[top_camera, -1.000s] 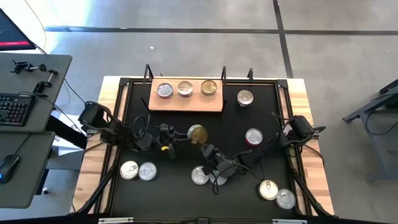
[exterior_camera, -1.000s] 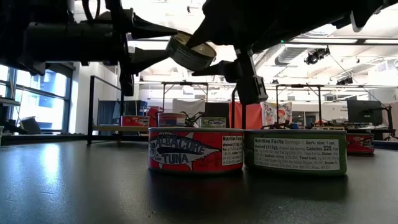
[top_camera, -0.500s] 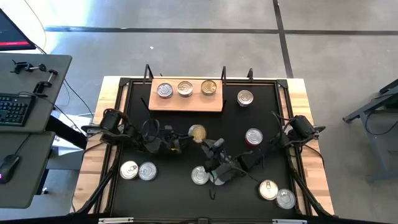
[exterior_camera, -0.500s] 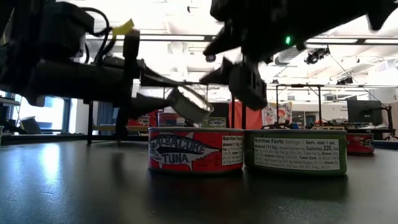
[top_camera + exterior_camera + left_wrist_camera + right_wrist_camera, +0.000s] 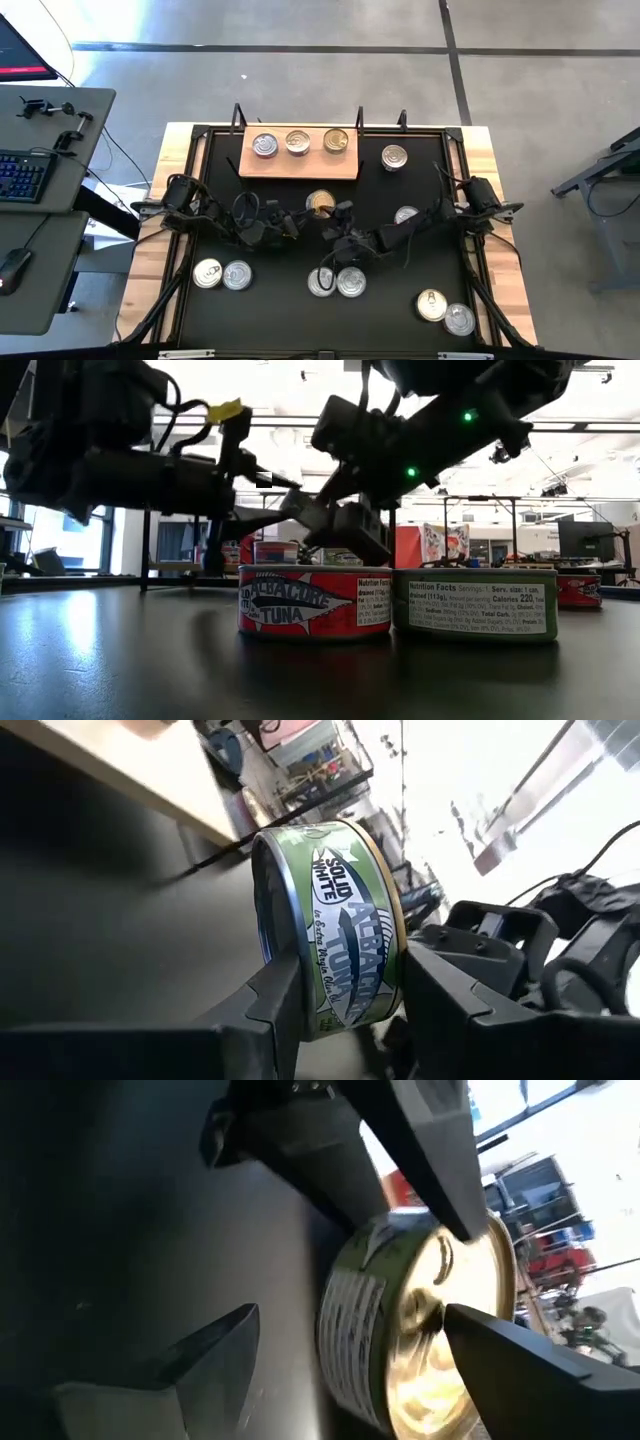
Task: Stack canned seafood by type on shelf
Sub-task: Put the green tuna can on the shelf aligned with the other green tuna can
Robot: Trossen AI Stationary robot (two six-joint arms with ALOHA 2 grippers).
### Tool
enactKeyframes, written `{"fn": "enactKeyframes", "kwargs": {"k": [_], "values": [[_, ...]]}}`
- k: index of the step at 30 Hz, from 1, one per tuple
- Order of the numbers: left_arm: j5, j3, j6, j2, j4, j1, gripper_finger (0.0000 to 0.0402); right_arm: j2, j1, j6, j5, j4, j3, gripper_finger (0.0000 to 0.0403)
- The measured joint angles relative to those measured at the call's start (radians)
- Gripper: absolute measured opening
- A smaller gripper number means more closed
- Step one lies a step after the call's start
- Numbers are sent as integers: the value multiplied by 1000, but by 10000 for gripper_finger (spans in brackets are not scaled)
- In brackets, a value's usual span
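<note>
Holding a gold-topped can (image 5: 319, 204) pinched in left hand (image 5: 300, 215); right hand (image 5: 338, 222) spread beside it; three cans on shelf (image 5: 300, 163), eight loose on bench (image 5: 275, 295).

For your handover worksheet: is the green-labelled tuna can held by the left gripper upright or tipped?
Tipped on its edge. The left gripper clamps the green-labelled tuna can by its flat faces, label running sideways.

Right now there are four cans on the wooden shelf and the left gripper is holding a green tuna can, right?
Not quite. The high view shows three cans on the wooden shelf, not four. The left gripper is indeed holding the green tuna can.
</note>
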Motion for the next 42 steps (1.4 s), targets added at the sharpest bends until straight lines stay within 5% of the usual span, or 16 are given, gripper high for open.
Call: {"fn": "enactKeyframes", "kwargs": {"k": [9, 15, 24, 30, 38, 42], "values": [[18, 44, 1, -2, 4, -1, 127, 2, -4, -114, 189, 78, 0, 312], [44, 43, -1, -2, 4, -9, 149, 2, -8, -130, 190, 78, 0, 290], [95, 42, -21, -2, -60, -11, 176, 2, 2, -132, 128, 34, -2, 187], [128, -10, 117, 0, -99, -13, 203, 1, 16, -7, 25, -62, 0, 120], [184, -153, 322, -24, -6, -12, 236, -10, 50, 138, -122, -211, -2, 124], [211, -187, 568, -79, 5, -42, 234, -18, 50, 246, -214, -234, 0, 128]]}}
